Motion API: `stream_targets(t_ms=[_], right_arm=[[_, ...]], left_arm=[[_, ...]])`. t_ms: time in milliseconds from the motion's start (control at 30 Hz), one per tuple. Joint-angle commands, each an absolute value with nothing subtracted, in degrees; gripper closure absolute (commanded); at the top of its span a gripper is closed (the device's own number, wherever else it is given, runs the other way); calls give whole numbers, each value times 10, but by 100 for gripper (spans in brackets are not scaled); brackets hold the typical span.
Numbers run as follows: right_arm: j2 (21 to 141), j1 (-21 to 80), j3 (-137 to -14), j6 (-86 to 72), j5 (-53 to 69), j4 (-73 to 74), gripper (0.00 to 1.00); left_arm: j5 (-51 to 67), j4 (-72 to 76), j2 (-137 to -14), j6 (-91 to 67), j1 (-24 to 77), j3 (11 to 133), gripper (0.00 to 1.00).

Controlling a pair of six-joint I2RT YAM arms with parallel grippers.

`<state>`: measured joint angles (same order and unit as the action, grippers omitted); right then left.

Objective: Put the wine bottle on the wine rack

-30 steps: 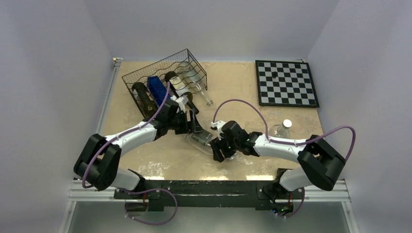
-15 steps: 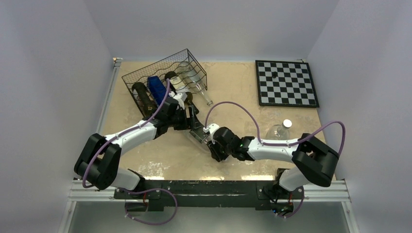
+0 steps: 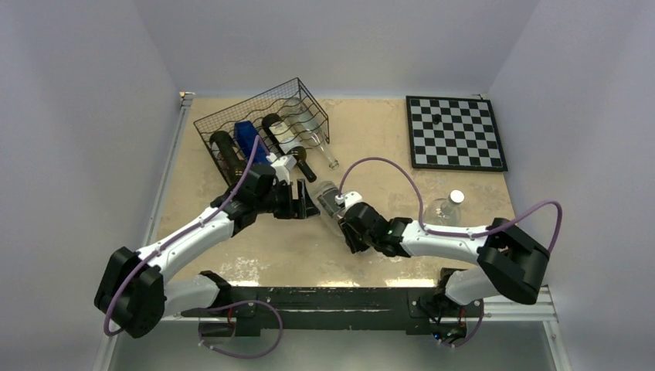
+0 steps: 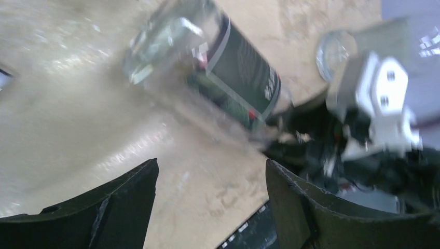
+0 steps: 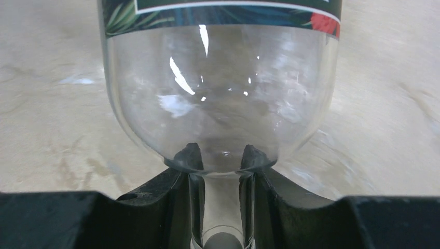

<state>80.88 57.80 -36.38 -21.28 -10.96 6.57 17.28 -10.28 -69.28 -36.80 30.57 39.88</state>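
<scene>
The wine bottle (image 3: 328, 207) is clear glass with a dark green label and lies tilted at mid-table between my two grippers. In the right wrist view its rounded shoulder (image 5: 220, 93) fills the frame, and my right gripper (image 5: 220, 155) is shut on its neck. From above, the right gripper (image 3: 345, 222) sits just right of the bottle. My left gripper (image 3: 309, 207) is open just left of the bottle. Only table shows between its tips (image 4: 210, 171), and the bottle (image 4: 223, 72) lies beyond them. The black wire wine rack (image 3: 232, 122) stands at the back left.
Several bottles lie in the rack, among them a dark one (image 3: 225, 151), a blue one (image 3: 249, 139) and a clear one (image 3: 309, 127). A chessboard (image 3: 456, 131) with one piece lies at the back right. A small clear bottle with a white cap (image 3: 448, 207) stands at the right.
My right gripper has shut on the bottle's neck. The bottle is still at mid-table. The left arm has risen a little.
</scene>
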Motion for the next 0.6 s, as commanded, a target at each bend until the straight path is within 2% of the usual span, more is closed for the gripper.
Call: stream_targets(t_ms=[0,567], right_arm=[[742,557,-383,-260,-213,138,100],[631,557,-486,-263,-230,289,100]], left_arm=[[238,-141,-639,-359,320,394,21],[188,-167,-564,-325,320,431,20]])
